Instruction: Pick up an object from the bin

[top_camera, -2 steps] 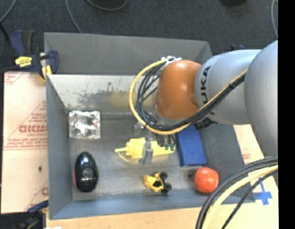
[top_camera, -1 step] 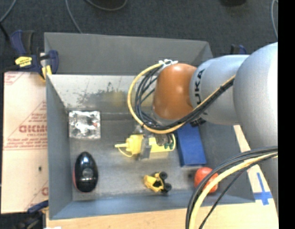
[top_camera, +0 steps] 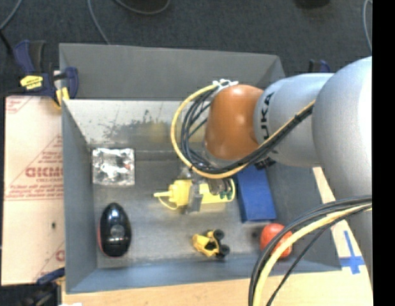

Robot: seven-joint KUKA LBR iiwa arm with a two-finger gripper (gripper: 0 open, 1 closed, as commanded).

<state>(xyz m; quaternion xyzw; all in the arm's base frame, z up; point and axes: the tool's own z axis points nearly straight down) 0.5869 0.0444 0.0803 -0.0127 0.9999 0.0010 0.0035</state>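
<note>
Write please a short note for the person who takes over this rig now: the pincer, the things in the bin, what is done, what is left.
The pincer is low in the middle of the bin, at the yellow cup; whether it grips cannot be seen.
Things: blue block to the right of the cup, orange ball lower right, yellow toy below the cup, black mouse lower left, foil packet upper left.
Done: nothing is seen lifted.
Left: grasp one thing, probably the cup, and lift it out.
</note>
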